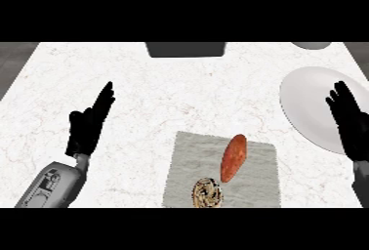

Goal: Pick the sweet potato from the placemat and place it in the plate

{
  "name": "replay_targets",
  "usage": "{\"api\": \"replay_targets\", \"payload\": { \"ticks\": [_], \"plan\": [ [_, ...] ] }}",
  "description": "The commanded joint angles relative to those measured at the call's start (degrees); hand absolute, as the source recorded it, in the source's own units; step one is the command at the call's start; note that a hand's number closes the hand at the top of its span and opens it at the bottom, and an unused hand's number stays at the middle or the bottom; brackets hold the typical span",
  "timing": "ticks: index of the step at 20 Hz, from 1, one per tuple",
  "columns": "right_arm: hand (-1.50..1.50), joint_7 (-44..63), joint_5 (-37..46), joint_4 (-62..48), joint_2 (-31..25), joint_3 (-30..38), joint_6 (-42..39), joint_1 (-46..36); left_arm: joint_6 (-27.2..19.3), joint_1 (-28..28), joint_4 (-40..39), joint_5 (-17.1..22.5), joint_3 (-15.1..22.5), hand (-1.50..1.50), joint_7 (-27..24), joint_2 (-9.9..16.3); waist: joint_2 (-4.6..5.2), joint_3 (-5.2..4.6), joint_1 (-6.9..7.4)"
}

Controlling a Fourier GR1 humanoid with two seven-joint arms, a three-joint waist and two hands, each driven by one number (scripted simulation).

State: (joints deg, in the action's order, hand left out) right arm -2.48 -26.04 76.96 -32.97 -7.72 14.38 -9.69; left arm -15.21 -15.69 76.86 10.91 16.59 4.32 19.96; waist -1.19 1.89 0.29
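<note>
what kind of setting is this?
Likely a kitchen counter: a white marble-look countertop, a grey placemat holding a sweet potato, and a white plate at the right.

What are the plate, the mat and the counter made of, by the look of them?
The plate looks like glazed ceramic: plain white, smooth. The mat seems woven cloth: grey, mottled, with a slightly ragged edge. The counter looks like polished marble or stone: white with faint reddish veins. None is certain from looks alone.

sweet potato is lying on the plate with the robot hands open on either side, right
Not quite: in the head view the sweet potato lies on the grey placemat, not on the white plate. Both robot hands, left and right, are open on either side.
</note>
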Motion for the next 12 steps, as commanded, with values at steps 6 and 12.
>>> {"api": "replay_targets", "payload": {
  "ticks": [6, 12],
  "plan": [
    [1.5, 11.92, 6.41, 4.17, 21.3, -5.96, 31.98, -11.16, 3.17, 4.33, 1.15, 1.09, -4.24, 0.0, -7.13, 4.06, 1.0, -2.35, 3.15],
    [-1.5, 7.75, 26.24, -2.92, 22.7, -10.88, 55.45, -8.22, 4.61, 7.15, 0.11, 3.07, -4.03, 0.0, -7.77, 2.51, 1.09, -2.39, 2.02]
  ]
}}
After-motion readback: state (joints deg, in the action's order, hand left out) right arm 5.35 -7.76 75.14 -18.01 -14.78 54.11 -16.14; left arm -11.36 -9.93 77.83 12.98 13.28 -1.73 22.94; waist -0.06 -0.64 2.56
